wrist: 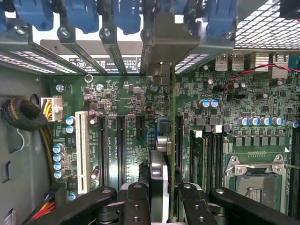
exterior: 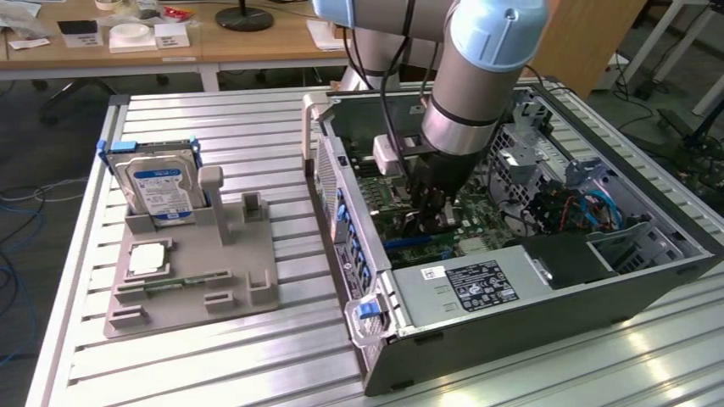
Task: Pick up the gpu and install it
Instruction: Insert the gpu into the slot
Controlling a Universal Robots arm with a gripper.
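Slot brackets ahead; memory sticks crowd card.

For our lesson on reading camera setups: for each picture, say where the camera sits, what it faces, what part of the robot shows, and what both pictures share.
Exterior view: off the arm, high, looking down at the open PC case and the grey holder with the hard drive; the arm reaches into the case.
Wrist view: on the wrist, inside the case, facing the motherboard; the gripper holds the gpu edge-on.
Shared: the motherboard and the blue slot clips.
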